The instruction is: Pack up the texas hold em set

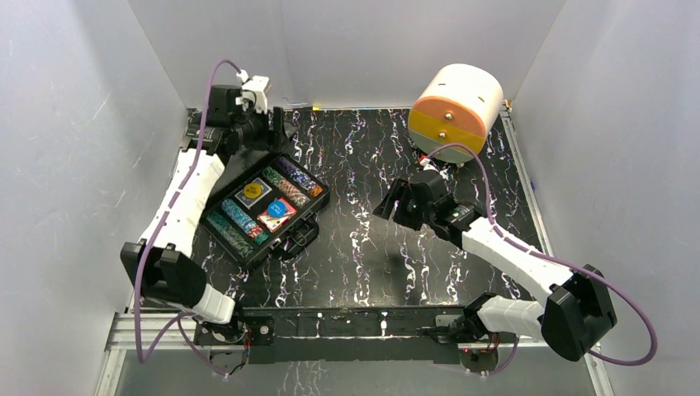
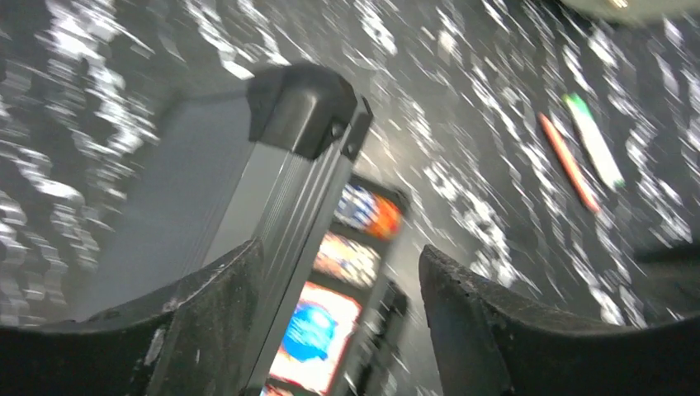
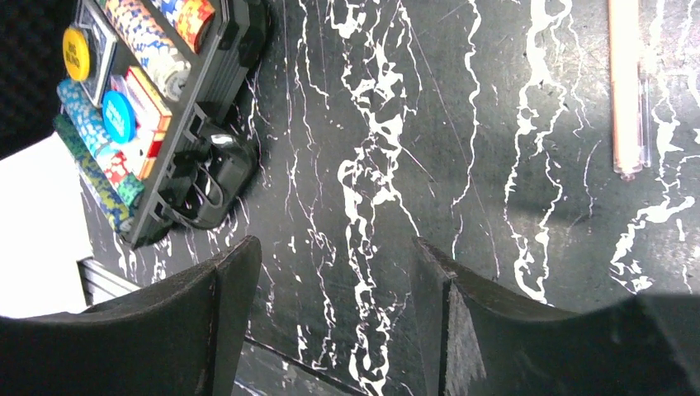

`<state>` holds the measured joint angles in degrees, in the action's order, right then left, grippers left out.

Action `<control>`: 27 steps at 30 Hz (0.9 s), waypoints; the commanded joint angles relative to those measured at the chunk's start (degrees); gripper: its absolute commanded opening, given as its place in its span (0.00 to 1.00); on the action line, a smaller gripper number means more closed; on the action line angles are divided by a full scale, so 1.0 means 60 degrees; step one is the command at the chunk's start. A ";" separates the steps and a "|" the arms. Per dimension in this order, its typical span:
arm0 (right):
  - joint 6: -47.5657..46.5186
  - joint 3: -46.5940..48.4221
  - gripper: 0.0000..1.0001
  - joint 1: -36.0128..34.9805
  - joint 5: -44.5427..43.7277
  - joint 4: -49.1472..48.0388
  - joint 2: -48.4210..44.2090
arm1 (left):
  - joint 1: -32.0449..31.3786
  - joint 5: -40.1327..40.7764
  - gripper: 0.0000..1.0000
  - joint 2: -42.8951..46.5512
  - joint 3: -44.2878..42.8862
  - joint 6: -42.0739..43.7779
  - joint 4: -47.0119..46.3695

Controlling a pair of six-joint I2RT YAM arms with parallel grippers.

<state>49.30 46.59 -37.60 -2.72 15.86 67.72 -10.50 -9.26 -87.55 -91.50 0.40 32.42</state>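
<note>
The black case (image 1: 319, 195) lies open on the left of the table, its compartments filled with rows of chips (image 1: 289, 183) and a red-backed card deck (image 1: 276, 213) with a blue button on it. The lid (image 2: 206, 190) stands raised, and its grey edge sits just inside my open left gripper (image 2: 342, 264) against the left finger (image 2: 223, 305). That view is blurred. My right gripper (image 3: 334, 256) hangs open over bare table to the case's right, holding nothing. The case handle (image 3: 210, 177) faces it.
A big orange-and-white cylinder (image 1: 456, 106) stands at the back right. A red pen (image 2: 569, 161) and a green pen (image 2: 594, 140) lie on the marbled table beyond the case. Grey walls close in on three sides.
</note>
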 commanded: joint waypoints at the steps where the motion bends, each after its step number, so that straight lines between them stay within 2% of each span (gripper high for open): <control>1: -0.0998 0.0011 0.74 0.0016 0.0436 -0.0200 -0.0376 | -0.0022 -0.3570 0.71 0.0740 0.0932 -0.1106 0.1997; 4: -0.1466 0.0256 0.74 0.0027 0.1232 -0.0169 -0.0144 | -0.0022 -0.5267 0.74 0.1036 0.1159 -0.1118 0.1905; 6: -0.1658 0.0291 0.74 0.0017 0.1584 -0.0300 0.0002 | -0.0022 -0.5446 0.75 0.1130 0.1257 -0.1207 0.1892; 11: -0.2025 0.0541 0.74 0.0016 0.1781 -0.0433 0.0498 | -0.0009 -0.4458 0.74 0.1254 0.1610 -0.1549 0.1754; 18: -0.2313 0.1124 0.60 -0.0017 0.2881 -0.0627 0.1740 | -0.0014 -0.0703 0.69 0.1482 0.2784 -0.2049 0.1059; 23: -0.2178 0.1221 0.59 -0.0201 0.3139 -0.1124 0.2262 | -0.0021 0.0824 0.56 0.1481 0.3475 -0.2561 0.1379; 27: -0.1571 0.0920 0.63 -0.0341 0.3285 -0.1977 0.2465 | -0.0021 0.1264 0.46 0.1481 0.4196 -0.2765 0.1347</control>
<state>37.47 51.22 -38.70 14.28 11.97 82.15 -10.83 -8.21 -80.68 -69.47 -13.76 39.35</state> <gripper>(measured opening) 0.605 0.508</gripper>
